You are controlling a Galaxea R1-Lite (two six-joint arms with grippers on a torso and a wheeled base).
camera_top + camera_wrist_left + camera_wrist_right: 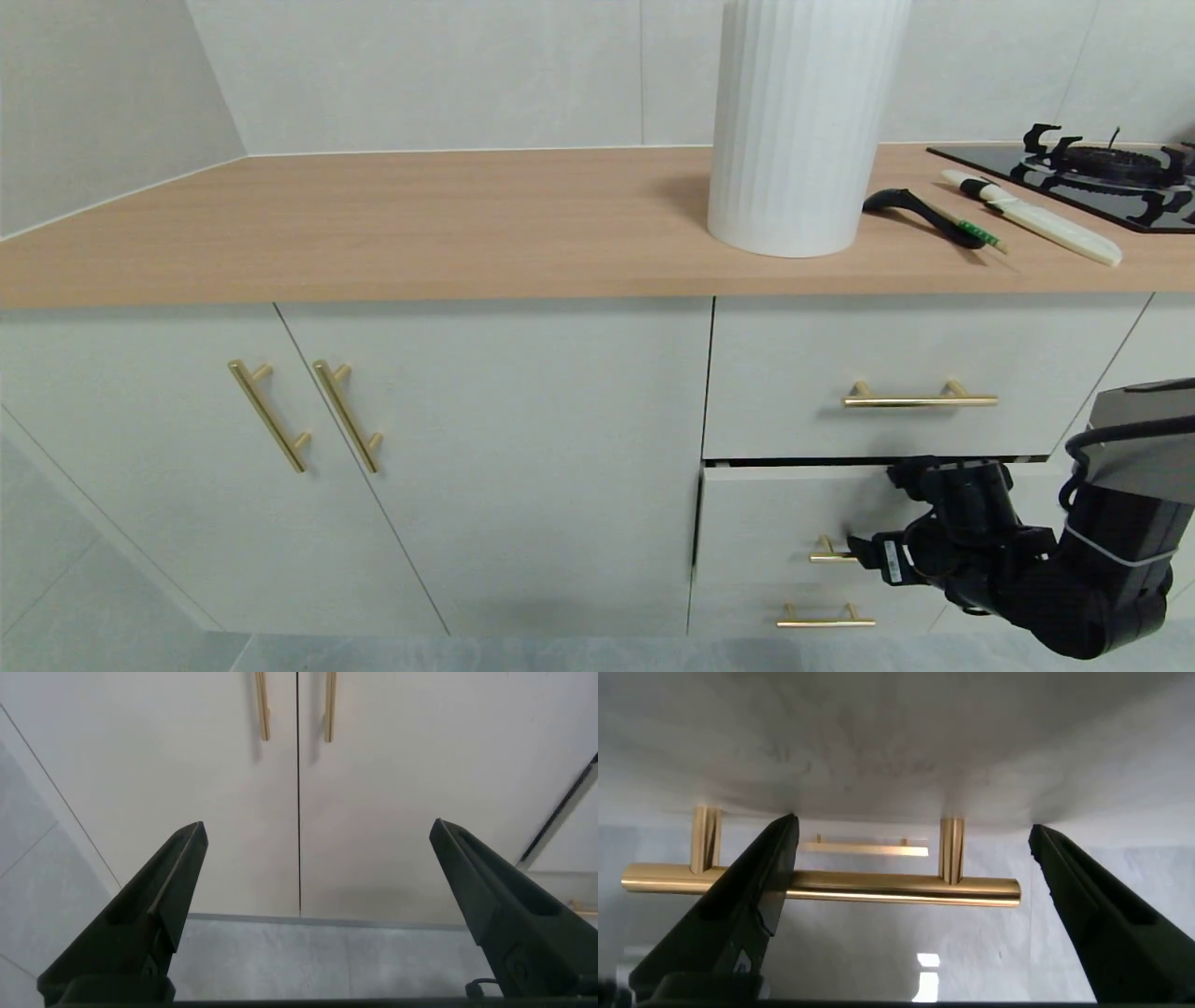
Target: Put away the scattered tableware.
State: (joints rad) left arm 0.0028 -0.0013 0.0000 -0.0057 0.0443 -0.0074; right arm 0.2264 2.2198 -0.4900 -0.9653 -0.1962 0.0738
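— Which step in hand?
— Looks like opening the drawer. Right gripper (912, 833) at the gold handle (822, 885) of the middle drawer (775, 513), below the white jar (798, 121) and slightly to its right. Jaws apart, clamped on nothing, with the bar lying across the gap between them. Touching it or not: cannot tell. Drawer front out by a crack, with the top drawer (794, 373) above it shut.
— And the tableware?
— Up on the counter (420, 215), all to the right of the jar. Closest to it the black spoon (920, 210), then the thin green-tipped stick (980, 233), then the white knife (1036, 219) farther right again. Nothing put away yet, so early in the job.
— Left gripper (318, 829)?
— Low and to the left of the jar, facing the cupboard doors (392, 812). Jaws wide apart, holding nothing.
— Next move?
— Probably calls for getting a firm hold on the bar, then pulling straight out far enough to take long pieces. After that, reaching up to the spoon beside the jar. Best to keep the pull level, to avoid slipping off the bar.
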